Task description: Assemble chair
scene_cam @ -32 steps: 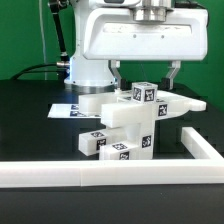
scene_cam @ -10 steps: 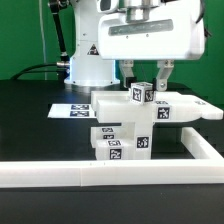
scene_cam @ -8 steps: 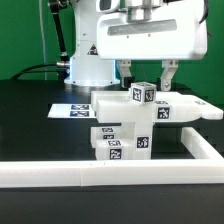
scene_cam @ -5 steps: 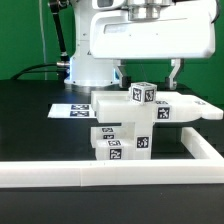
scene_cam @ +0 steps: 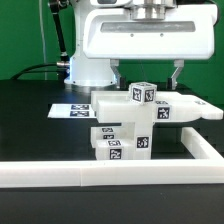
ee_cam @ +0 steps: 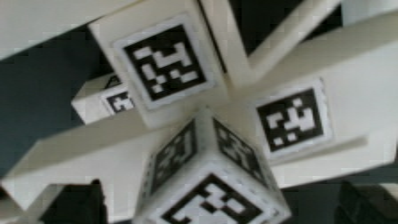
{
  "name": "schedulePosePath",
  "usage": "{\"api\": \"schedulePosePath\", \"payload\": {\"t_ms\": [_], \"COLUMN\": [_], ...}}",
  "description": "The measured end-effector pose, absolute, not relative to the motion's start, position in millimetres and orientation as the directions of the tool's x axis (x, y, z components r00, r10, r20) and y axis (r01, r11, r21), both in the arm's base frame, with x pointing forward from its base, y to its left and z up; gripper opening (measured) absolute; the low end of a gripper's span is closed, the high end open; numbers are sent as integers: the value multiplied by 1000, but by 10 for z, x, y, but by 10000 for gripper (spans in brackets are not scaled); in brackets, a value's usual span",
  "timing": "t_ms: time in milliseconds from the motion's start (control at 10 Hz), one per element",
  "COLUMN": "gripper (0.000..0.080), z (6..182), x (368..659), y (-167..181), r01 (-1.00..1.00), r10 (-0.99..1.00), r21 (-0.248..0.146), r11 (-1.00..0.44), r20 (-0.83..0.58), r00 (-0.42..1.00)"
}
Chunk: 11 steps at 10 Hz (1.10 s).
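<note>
Above the black tabletop (scene_cam: 25, 135), the large white two-finger gripper (scene_cam: 148, 77) is hanging released, its jaws standing wide on either side of the small tagged white cube (scene_cam: 143, 94) and not touching it. The white blocky plastic chair (scene_cam: 125, 125) is standing just behind the long white L-shaped border rail (scene_cam: 100, 172), with the marker board (scene_cam: 68, 111) lying beside it toward the exterior view's left. Its black-and-white square tags (ee_cam: 169, 60) are filling the wrist view.
</note>
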<state>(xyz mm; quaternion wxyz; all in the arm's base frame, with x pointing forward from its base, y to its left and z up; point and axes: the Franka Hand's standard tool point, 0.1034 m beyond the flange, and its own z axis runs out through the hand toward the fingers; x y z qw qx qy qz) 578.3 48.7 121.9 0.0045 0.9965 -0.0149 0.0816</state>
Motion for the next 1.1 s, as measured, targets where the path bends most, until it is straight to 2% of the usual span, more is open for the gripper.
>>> {"api": "schedulePosePath", "payload": {"t_ms": [300,500,600,700,800,900,1100], "gripper": [648,648,563,426,426,286,287], "z": [1211,1216,1218,1220,1218,1219,1219], "x": [5781,5784,5786,5789,5788,5789,5789], "y": [502,490,490,488,488,486,485], "r01": [204,258,258,255,248,228,227], "r10": [211,266,265,263,255,235,233], "r21": [56,65,65,64,63,60,59], "r11": [-977,-964,-964,-965,-967,-972,-972], "r20": [165,162,162,163,163,164,164], "r00": [964,950,951,951,953,958,958]}}
